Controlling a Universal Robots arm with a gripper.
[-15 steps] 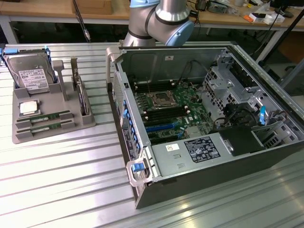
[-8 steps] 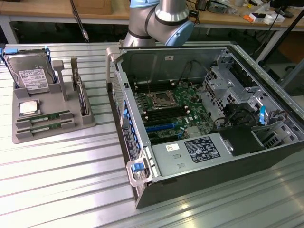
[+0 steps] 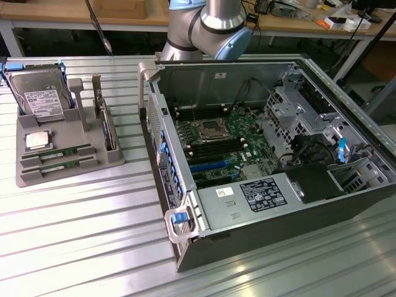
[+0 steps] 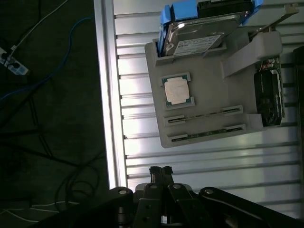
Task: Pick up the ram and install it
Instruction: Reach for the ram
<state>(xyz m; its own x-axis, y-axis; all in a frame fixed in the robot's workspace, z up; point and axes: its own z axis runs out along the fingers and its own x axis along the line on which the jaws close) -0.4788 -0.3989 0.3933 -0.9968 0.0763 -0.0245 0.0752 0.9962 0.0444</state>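
Progress: early; nothing of the job shows as done. The ram [image 3: 60,152] [image 4: 205,114] has not yet been lifted, and a second, matching stick lies parallel just beside it.
Ram position: seated in narrow grooves along the near edge of the grey tray [image 3: 37,178] [image 4: 209,88]. The tray rests by the surface's [image 3: 93,235] [image 4: 142,156] edge on the exterior view's left, toward the far corner.
Hand: the hand [image 4: 160,172] has its fingers pressed together and pinches nothing. In the wrist view it hangs over the surface near that edge, apart from the tray, with the ram grooves the closest part of the tray.
Left to do: by my judgement, the whole pick and the seating in the computer case [image 3: 185,247], which lies open on its side across the middle of the surface.
Target area: long black and blue memory slots [image 3: 207,162] on the green motherboard [image 3: 247,145]; they look unfilled, though that is hard to tell.
Ram make: a thin, long, flat green board, rigid, with narrow edges.
Tray make: matte grey moulded plastic with shaped pockets.
Tray neighbours: a boxy metal hard drive [image 3: 40,99] [image 4: 199,35] with a white label, in blue holders; a square silver processor [image 3: 37,140] [image 4: 177,90]; an upright card [image 3: 106,127] [image 4: 268,95].
Surface make: ribbed, reflective aluminium.
Case make: dark sheet metal with blue plastic latches.
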